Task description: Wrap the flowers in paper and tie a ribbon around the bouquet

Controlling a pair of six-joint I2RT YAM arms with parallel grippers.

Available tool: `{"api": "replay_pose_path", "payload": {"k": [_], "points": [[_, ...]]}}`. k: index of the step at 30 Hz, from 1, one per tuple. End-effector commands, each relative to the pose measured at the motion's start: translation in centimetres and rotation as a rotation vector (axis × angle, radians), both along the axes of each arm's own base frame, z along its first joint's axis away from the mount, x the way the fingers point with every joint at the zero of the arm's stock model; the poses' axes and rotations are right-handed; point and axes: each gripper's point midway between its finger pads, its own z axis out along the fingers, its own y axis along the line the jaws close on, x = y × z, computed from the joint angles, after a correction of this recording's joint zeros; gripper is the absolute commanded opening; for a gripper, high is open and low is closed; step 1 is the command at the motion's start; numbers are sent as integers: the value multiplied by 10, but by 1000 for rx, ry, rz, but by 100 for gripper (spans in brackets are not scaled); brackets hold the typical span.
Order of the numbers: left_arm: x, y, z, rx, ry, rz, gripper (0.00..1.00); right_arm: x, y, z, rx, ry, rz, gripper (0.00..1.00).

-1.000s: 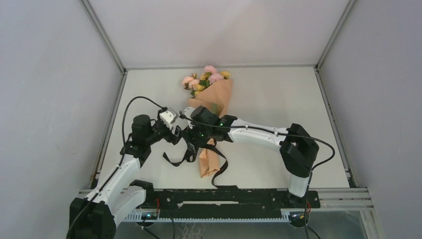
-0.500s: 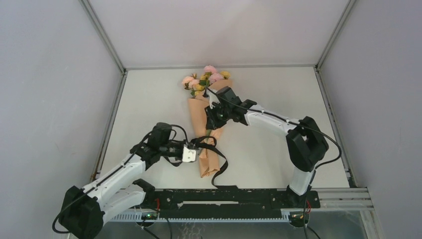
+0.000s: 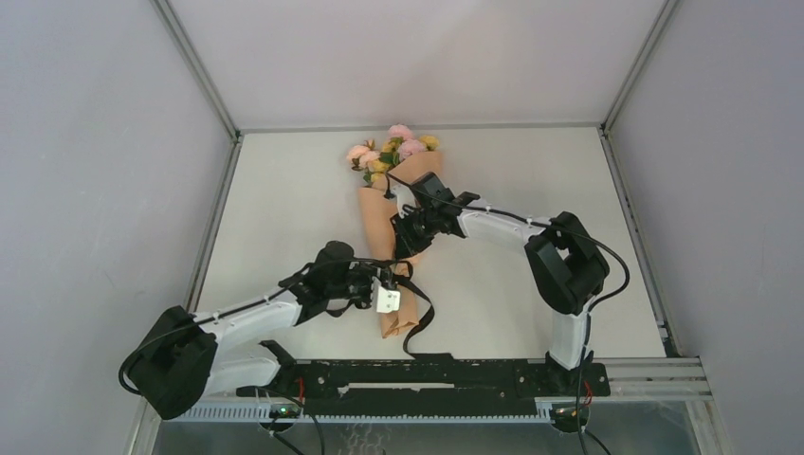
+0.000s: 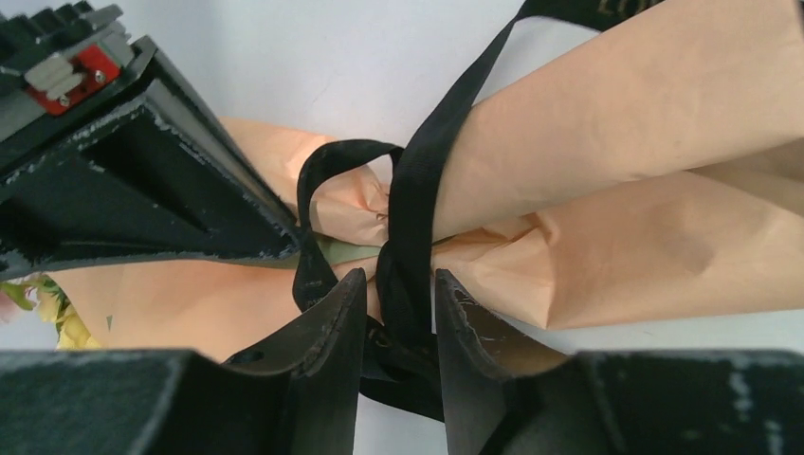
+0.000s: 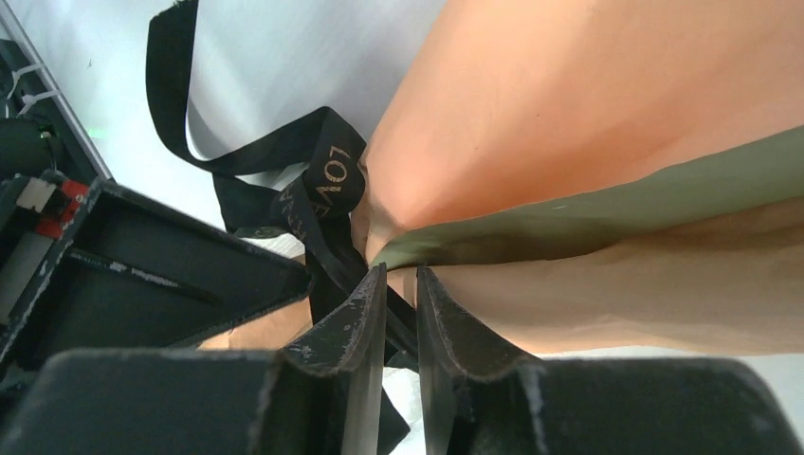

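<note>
The bouquet (image 3: 377, 223) lies on the tabletop (image 3: 512, 171), blooms (image 3: 393, 147) toward the far side, and at its cinched waist the left pincer (image 4: 400, 284), nearer, is still part open around the black ribbon wound there, and the right pincer (image 5: 400, 280), farther, is closed on it

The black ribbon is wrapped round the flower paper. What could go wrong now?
The left end effector is still part open at the ribbon and only the right end effector pinches it close against the bouquet; an uneven pull could drag or twist it. The paper is already crumpled where the ribbon crosses, so a hard tug might tear it. The ribbon may slip free.
</note>
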Motion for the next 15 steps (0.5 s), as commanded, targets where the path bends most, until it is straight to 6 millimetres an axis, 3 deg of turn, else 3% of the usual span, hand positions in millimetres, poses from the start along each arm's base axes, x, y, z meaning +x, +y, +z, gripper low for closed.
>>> {"api": "replay_pose_path", "payload": {"k": [1, 12, 15], "points": [[19, -3, 9, 5, -103, 23, 38, -4, 7, 8, 72, 7, 93, 25], [23, -8, -5, 65, -124, -39, 39, -26, 7, 4, 148, 112, 211, 25], [11, -9, -9, 86, -106, -108, 43, -31, 8, 5, 173, 140, 237, 25]]}}
